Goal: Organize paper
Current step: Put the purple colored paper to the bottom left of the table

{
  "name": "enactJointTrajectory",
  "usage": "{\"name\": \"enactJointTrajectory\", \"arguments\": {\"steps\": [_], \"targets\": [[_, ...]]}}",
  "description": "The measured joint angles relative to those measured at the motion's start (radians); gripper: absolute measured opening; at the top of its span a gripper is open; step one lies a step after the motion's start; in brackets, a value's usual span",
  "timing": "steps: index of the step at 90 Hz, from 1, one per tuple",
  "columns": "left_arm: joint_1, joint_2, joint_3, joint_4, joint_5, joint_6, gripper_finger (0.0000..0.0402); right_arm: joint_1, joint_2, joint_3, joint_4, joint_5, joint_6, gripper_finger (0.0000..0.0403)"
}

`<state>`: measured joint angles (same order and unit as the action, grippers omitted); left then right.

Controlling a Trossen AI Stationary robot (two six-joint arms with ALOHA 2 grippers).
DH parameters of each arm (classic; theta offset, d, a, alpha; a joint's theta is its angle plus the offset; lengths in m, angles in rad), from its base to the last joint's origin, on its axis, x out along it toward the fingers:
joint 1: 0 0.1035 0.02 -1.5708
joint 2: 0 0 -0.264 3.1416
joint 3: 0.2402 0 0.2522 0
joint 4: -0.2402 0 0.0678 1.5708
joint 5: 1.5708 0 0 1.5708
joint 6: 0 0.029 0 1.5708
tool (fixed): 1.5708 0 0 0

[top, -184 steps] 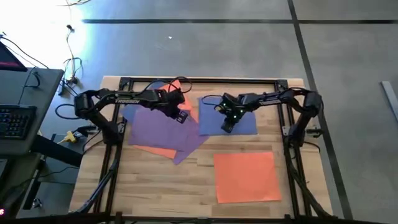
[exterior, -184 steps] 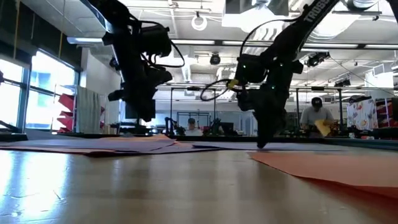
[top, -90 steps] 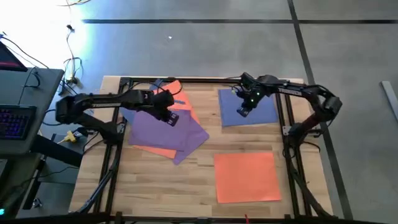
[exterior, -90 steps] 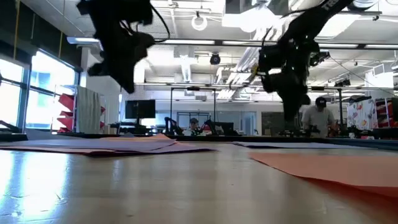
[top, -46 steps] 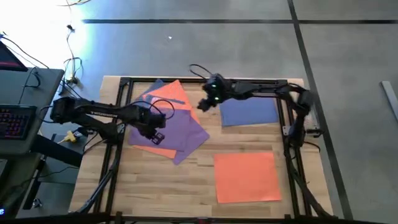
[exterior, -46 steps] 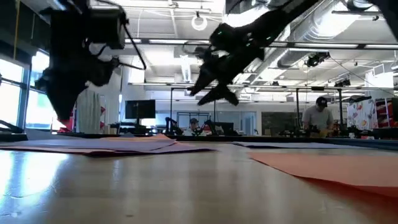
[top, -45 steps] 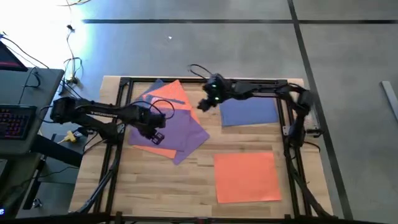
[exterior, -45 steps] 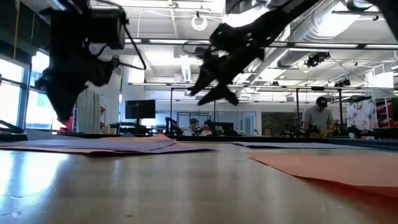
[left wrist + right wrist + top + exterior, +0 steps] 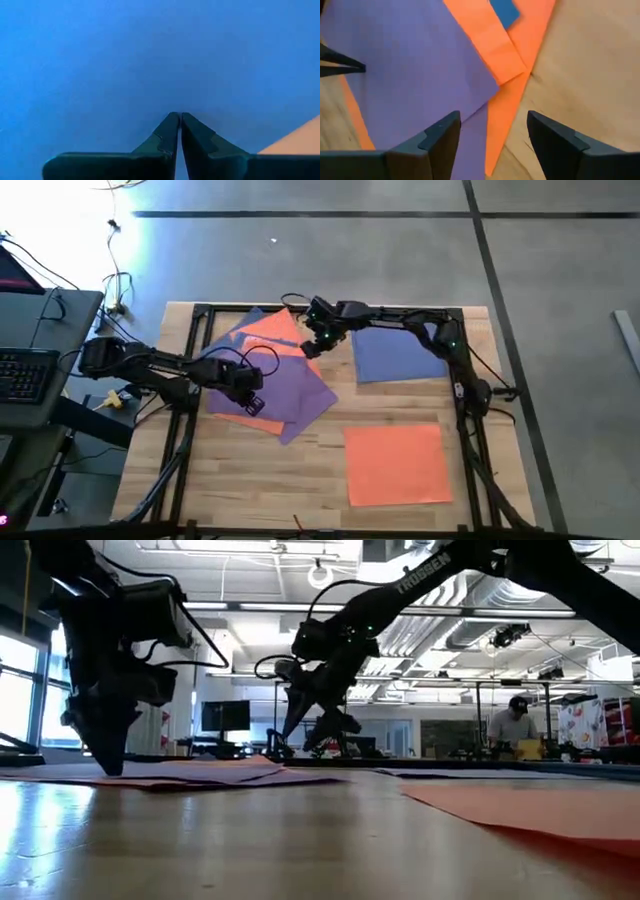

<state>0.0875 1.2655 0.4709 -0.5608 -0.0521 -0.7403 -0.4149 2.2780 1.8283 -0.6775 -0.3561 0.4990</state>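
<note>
Over the paper pile (image 9: 275, 380), right pincer (image 9: 312, 347) spread apart; left pincer (image 9: 250, 405) together at pile's edge.

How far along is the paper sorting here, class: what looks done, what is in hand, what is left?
Done: one blue sheet and one orange sheet lie flat and apart on the table's right side. In hand: the left gripper, shut, presses on the mixed pile, while the right gripper, open, hovers over the pile's right edge. Left: the pile's overlapping purple, orange and blue sheets are unsorted.
</note>
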Motion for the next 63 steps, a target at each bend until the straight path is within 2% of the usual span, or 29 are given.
{"name": "enactJointTrajectory", "arguments": {"steps": [19,41,63], "targets": [[-0.039,0.004,-0.004,0.103,-0.027,0.098,0.0000,0.063,0.000,0.005,0.000,-0.005,0.079,0.0216],[-0.094,0.004,-0.014,0.108,-0.078,0.122,0.0000,0.147,0.000,-0.044,-0.015,0.111,0.203,0.0216],[-0.136,0.001,-0.053,0.154,-0.066,0.115,0.0000,0.157,-0.003,-0.109,0.044,0.154,0.265,0.0216]]}}
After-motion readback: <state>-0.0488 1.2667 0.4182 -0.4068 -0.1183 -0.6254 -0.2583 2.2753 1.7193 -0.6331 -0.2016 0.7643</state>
